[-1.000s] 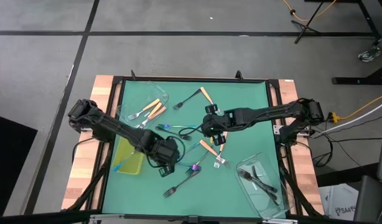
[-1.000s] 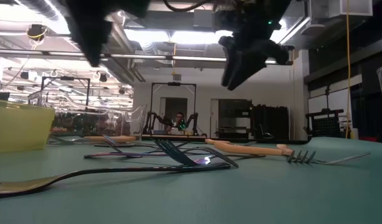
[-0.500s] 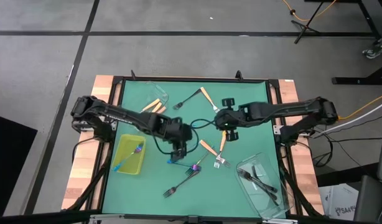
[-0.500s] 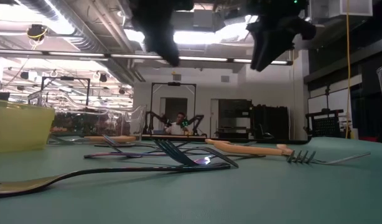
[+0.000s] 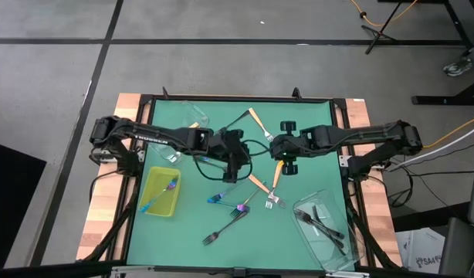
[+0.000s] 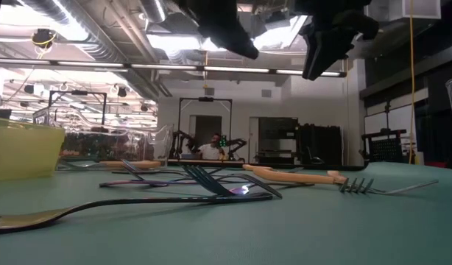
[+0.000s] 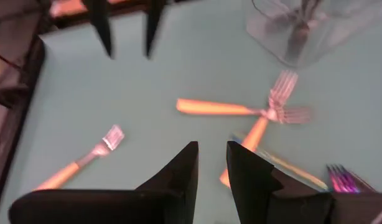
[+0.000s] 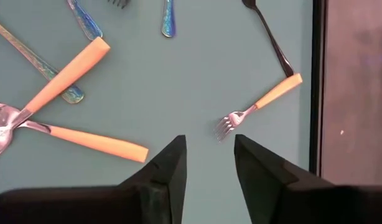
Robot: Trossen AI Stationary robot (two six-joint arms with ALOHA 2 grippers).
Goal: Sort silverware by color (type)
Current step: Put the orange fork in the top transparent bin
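Observation:
Silverware lies loose on the green mat: two orange-handled forks crossed [image 5: 268, 184], another orange one [image 8: 260, 104] beside a dark fork [image 8: 270, 34] toward the far edge, iridescent forks [image 5: 228, 201], and a dark fork [image 5: 220, 232] toward the near edge. My left gripper [image 5: 241, 158] hangs open above the middle of the mat with nothing between its fingers [image 7: 186, 168]. My right gripper [image 5: 275, 150] hangs open just to its right, also holding nothing [image 8: 209, 163]. Both are well above the forks in the low view.
A yellow-green tray [image 5: 154, 202] at the near left holds one iridescent fork. One clear tub [image 5: 189, 117] with orange forks sits at the far left. Another clear tub [image 5: 330, 228] with dark forks sits at the near right. The two grippers hang close together.
My left gripper has swung from beside the yellow-green tray toward the far and right, up to the middle of the mat, rolling its wrist as it went. My right gripper has risen and drawn back a little toward the right edge.

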